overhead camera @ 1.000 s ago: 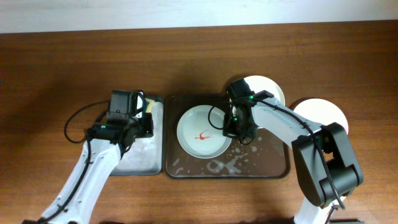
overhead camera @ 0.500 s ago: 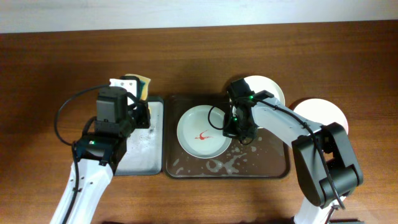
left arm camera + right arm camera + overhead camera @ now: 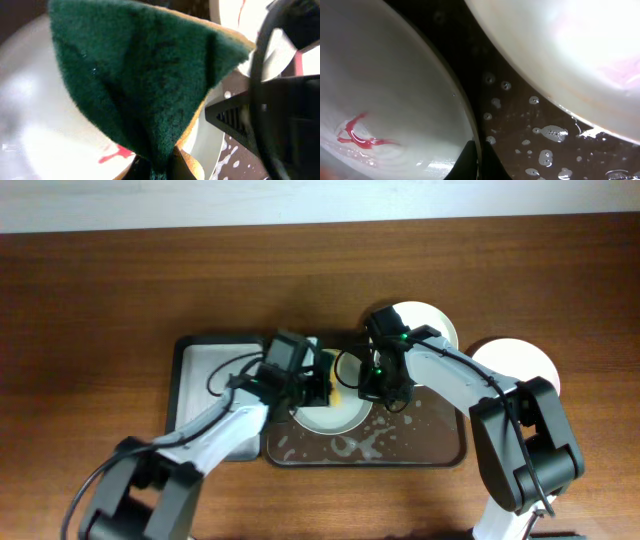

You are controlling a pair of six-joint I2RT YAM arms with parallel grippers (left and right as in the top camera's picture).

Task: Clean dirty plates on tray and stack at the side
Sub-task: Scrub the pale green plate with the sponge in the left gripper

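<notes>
Overhead, the wooden table [image 3: 100,280] carries the dark brown tray [image 3: 440,445], its floor flecked with suds [image 3: 360,448]. A smaller white-bottomed tray [image 3: 205,365] lies just beside the dark tray's left edge.

The pale green plate [image 3: 335,417] sits on the dark tray's left half and is partly hidden under the left arm. One white plate [image 3: 435,325] overlaps the tray's far right corner. A second white plate [image 3: 520,360] rests on the table off the tray's right side.

Over the tray's left half, the left gripper [image 3: 312,378] is pinched on a folded sponge [image 3: 140,85], green scouring face outward, hanging just above the green plate. The right gripper [image 3: 385,385], near the tray's middle, appears clamped on that plate's right rim; the right wrist view shows dark fingertips straddling the edge. A red sauce smear [image 3: 362,137] is on the plate's floor, so this plate is unwiped.

Judging the risks:
- The plate sits on a wet, soapy tray, so a hard scrub could drag it or lever the thin rim out of the right grip.
- The sponge looks held by a fold only and could twist loose under pressure.
- The two grippers are close together, so a wide stroke towards the tray's middle could knock them.
</notes>
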